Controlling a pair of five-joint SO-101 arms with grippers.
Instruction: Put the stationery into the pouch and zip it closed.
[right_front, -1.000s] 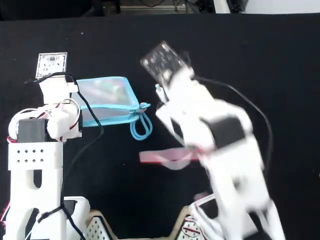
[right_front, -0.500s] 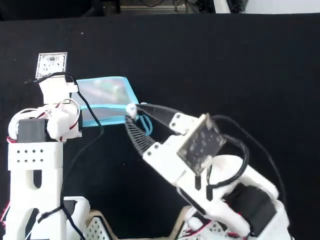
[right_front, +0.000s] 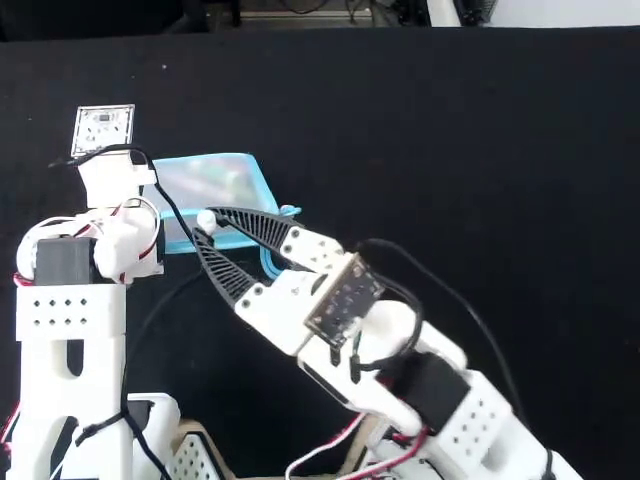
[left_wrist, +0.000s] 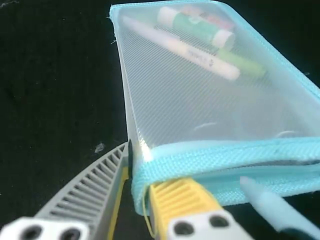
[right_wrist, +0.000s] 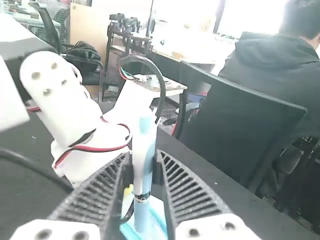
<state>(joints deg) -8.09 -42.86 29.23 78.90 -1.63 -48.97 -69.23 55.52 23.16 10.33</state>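
A translucent pouch (right_front: 215, 190) with a light blue zipper band (left_wrist: 225, 155) lies on the black table. Through its wall I see a glue stick (left_wrist: 195, 23), a white pen (left_wrist: 180, 47) and a green marker (left_wrist: 242, 64). My left gripper (left_wrist: 134, 172) is shut on the pouch's corner by the zipper, one grey and one yellow finger (left_wrist: 175, 197) pinching the band. My right gripper (right_front: 205, 226) is shut on a light blue pen (right_wrist: 142, 165), whose tip (left_wrist: 265, 200) is at the pouch's zipper edge, right beside the left gripper (right_front: 160, 235).
The right arm (right_front: 400, 370) stretches slantwise across the table's near middle. A small white circuit board sits on the left arm. The pouch's blue loop (right_front: 283, 250) is partly covered by the right arm. A person sits in a chair behind the table.
The right arm has swung up and leftward with the pen, from right of the pouch's loop to the zipper edge near the left gripper. The left arm and pouch have not moved.
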